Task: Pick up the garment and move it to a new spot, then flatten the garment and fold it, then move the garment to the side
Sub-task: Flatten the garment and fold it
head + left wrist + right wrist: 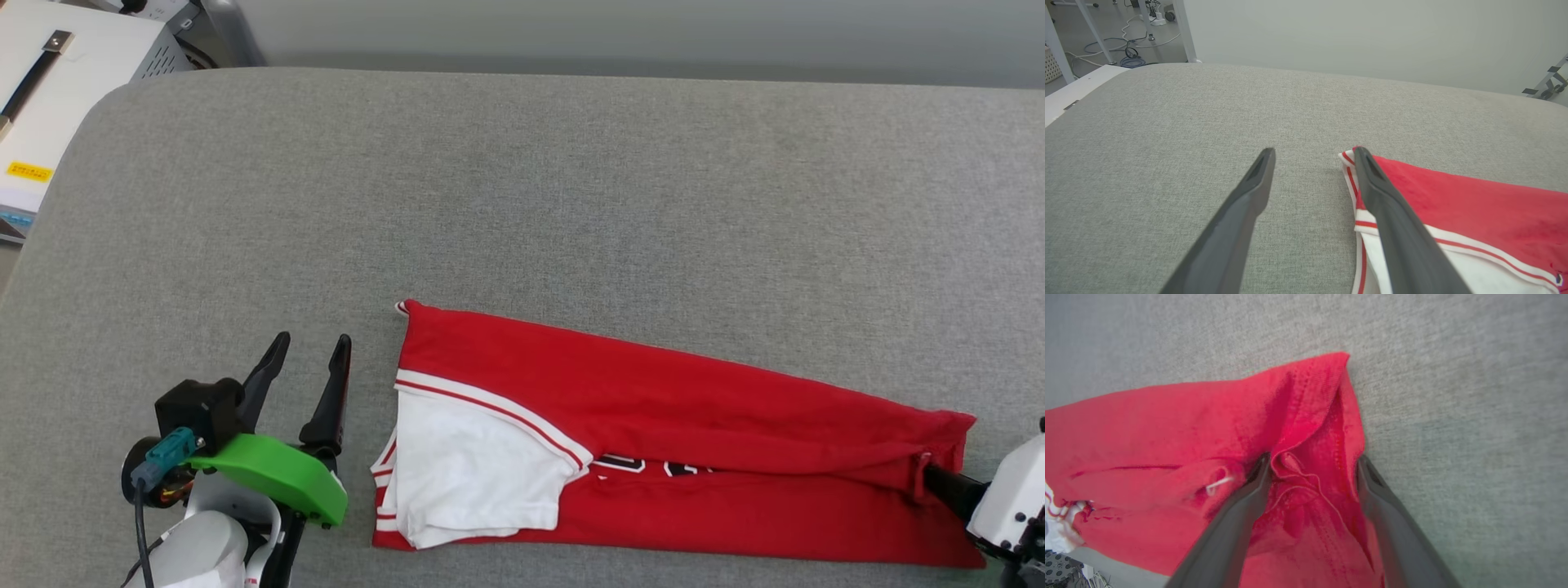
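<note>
The garment [653, 392] lies folded into a long red band across the near right part of the grey padded table [522, 188]. A white sleeve with red-white trim rests on its left end, and bits of black print peek out at the fold. Just left of the garment's left edge my left gripper [313, 339] stands open, with bare table between its fingers [1249, 196] and the right finger overlapping the garment [1474, 204] in that view. My right gripper [1313, 459] is open at the garment's right end, its fingers spread in the loose red hem folds [1167, 424].
A white box [49, 82] with a yellow label stands off the table's far left corner. Cables [1131, 61] and table legs show on the floor beyond. Bare grey surface stretches behind and left of the garment. The table's near edge runs just below it.
</note>
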